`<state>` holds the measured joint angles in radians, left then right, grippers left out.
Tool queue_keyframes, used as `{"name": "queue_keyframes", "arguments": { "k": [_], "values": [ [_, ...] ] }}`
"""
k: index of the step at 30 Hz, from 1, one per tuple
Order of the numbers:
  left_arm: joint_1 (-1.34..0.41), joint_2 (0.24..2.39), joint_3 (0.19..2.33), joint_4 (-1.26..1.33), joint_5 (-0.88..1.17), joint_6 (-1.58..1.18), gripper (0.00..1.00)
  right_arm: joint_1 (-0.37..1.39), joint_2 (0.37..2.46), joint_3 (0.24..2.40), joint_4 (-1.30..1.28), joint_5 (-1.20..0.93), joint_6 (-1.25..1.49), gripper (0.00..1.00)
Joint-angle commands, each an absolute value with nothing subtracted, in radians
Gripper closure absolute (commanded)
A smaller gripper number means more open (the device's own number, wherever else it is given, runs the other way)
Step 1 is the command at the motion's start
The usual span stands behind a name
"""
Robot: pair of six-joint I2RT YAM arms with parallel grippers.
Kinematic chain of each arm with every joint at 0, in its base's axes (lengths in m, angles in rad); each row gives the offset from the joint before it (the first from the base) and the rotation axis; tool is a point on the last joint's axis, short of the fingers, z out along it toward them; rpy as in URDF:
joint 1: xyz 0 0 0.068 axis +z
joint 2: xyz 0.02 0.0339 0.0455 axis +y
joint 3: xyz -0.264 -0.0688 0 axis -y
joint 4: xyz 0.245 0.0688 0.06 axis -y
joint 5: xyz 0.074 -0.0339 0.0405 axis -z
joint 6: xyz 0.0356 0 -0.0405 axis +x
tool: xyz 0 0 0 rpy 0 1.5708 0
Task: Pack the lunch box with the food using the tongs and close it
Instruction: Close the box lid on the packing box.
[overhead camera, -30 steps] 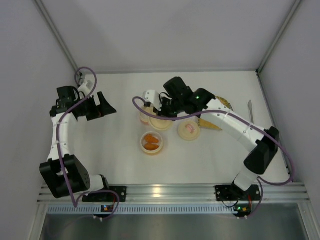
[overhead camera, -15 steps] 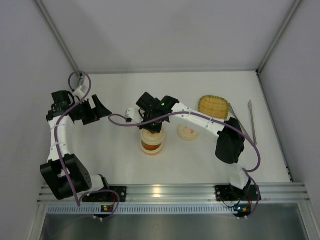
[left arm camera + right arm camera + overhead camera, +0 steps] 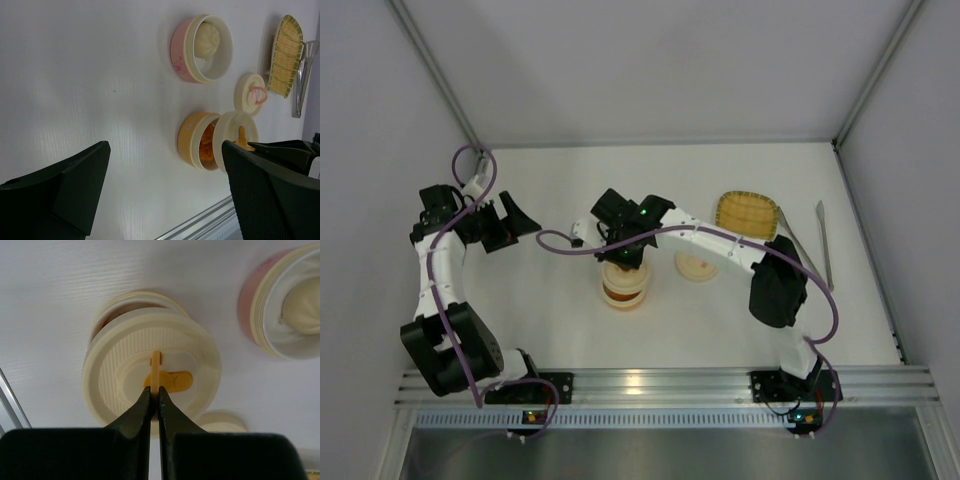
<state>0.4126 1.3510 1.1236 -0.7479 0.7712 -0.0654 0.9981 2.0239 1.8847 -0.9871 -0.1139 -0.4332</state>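
While two bowls (image 3: 200, 47) stand, two lids (image 3: 250, 93) show.

A white tabletop (image 3: 550, 300) carries an orange round plastic bowl (image 3: 192, 137) near its middle, with a pink round plastic bowl (image 3: 180, 50) just behind it. A flat cream lid with a pink loop (image 3: 698, 265) lies to their right. Farther right sit a yellow woven tray with green edge (image 3: 747, 213) and slim grey metal tongs (image 3: 825, 250) beside it, near the right wall.

Lid (image 3: 125, 355) over chunk bowl (image 3: 191, 145); ball (image 3: 206, 40) in second bowl (image 3: 179, 52) behind; loose lid (image 3: 698, 265), tray (image 3: 747, 213), tongs (image 3: 825, 245) successively rightward.
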Motion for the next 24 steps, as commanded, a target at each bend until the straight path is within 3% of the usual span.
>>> {"name": "queue_keyframes", "arguments": {
  "k": [1, 14, 24],
  "values": [
    [0.419, 1.347, 1.12, -0.704, 0.805, -0.071, 0.02, 1.026, 2.014, 1.885, -0.959, -0.112, -0.413, 1.0],
    [0.419, 1.333, 1.12, -0.698, 0.798, -0.084, 0.02, 1.042, 1.911, 1.778, -0.865, 0.052, -0.328, 1.0],
    [0.419, 1.333, 1.126, -0.695, 0.795, -0.091, 0.02, 1.042, 1.89, 1.782, -0.861, 0.008, -0.304, 1.0]
  ]
}}
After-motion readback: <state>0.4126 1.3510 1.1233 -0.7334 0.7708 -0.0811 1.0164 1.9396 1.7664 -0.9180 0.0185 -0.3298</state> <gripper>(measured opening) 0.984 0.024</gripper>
